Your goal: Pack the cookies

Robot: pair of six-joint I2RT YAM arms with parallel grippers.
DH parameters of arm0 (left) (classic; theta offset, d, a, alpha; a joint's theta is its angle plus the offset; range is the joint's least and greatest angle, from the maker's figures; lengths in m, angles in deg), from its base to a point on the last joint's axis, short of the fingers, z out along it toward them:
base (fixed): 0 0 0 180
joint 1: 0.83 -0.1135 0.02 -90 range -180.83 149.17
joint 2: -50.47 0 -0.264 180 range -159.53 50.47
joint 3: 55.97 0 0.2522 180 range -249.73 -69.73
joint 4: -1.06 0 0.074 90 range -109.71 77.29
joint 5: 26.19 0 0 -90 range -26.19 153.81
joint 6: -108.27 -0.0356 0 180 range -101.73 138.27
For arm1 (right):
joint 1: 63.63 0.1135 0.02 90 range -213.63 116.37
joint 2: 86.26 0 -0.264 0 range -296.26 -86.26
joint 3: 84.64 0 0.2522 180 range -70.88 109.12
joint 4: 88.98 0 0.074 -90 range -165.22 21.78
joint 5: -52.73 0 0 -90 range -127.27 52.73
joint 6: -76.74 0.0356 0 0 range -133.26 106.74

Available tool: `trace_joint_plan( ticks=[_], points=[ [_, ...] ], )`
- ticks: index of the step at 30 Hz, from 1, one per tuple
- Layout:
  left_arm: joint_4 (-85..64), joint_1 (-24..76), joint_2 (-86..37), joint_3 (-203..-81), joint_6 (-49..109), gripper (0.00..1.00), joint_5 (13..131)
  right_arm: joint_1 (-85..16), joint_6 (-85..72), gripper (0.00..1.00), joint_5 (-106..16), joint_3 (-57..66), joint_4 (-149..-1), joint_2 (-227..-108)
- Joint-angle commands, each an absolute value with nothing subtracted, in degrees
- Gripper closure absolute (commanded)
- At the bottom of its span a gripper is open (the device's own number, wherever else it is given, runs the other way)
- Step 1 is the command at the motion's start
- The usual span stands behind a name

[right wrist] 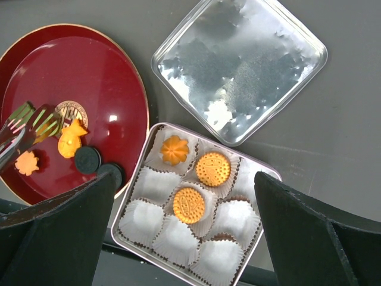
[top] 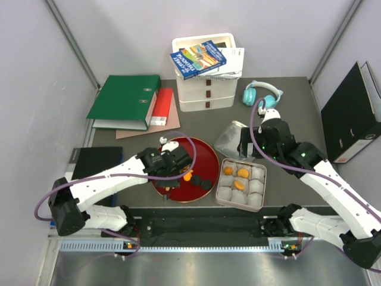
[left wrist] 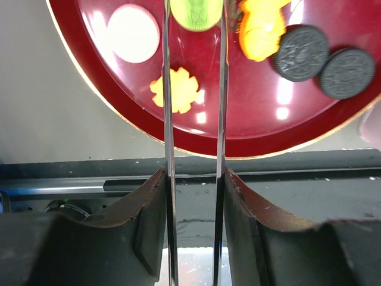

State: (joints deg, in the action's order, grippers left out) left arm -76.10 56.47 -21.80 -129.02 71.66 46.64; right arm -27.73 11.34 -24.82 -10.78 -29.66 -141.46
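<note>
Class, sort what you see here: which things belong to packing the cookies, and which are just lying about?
Belong to the job: cookies, red plate, tin with paper cups, tin lid, tongs in the left fingers.

Lying about: green binder, red book, white drawer box, blue book, headphones, black binder.

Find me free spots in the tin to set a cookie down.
Six paper cups are free: the tin's near row, both cups flanking the middle cookie, and the far-right corner. Taken: the far-left corner, holding one cookie.
</note>
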Motion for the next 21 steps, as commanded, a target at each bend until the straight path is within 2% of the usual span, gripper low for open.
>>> trace_joint_plan(
  ticks=[1,8,21],
  points=[
    [-78.5,56.2,-22.0,-136.0,70.1,0.64,44.3,-27.2,10.8,0.01,-25.0,-8.3,-32.2,-142.0],
    [-81.8,56.2,-26.2,-148.0,66.4,0.65,42.5,-27.1,9.2,0.01,-23.9,-5.7,-32.0,-142.9],
    [-77.2,57.8,-39.9,-164.6,55.1,0.66,53.8,-29.8,9.9,0.01,-17.2,-2.5,-27.7,-141.4]
  ],
)
